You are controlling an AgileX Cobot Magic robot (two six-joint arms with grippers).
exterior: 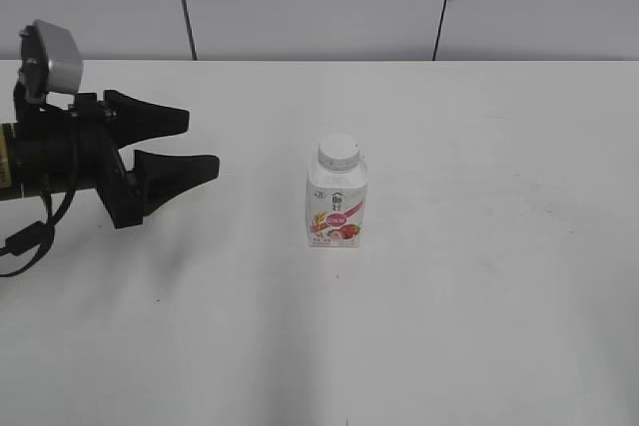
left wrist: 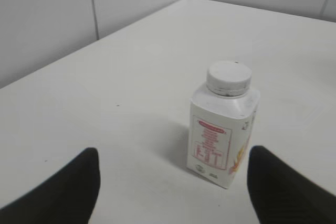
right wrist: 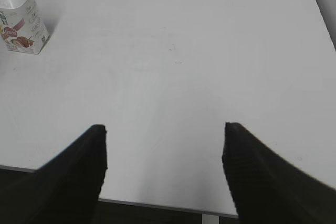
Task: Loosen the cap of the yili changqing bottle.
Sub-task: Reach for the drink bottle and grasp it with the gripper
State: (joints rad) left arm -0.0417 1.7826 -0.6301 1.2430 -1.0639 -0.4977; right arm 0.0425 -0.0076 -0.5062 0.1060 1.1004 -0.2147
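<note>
Your left end effector (exterior: 200,145) hangs above the bench (exterior: 479,296) at the left of the exterior view, its two black fingers (exterior: 150,115) spread wide apart and holding nothing, tips pointing toward the middle of the bench. Well apart from it, near the middle of the bench, you can see the yili changqing bottle (exterior: 336,205) standing upright, its pink-red strawberry label facing the exterior camera. On its neck sits the cap (exterior: 337,153), white and round, narrower than the body below. From your left wrist camera the bottle (left wrist: 223,135) stands ahead between the two finger tips (left wrist: 63,192), nearer the right-hand one, with a corner edge and its printed side panel turned to the lens; the cap (left wrist: 229,77) is seated on top. Your right end effector (right wrist: 164,129) is out of the exterior view; its wrist camera shows the fingers (right wrist: 79,177) wide apart over the bench edge, empty, with the bottle (right wrist: 21,22) far off at the upper left corner.
</note>
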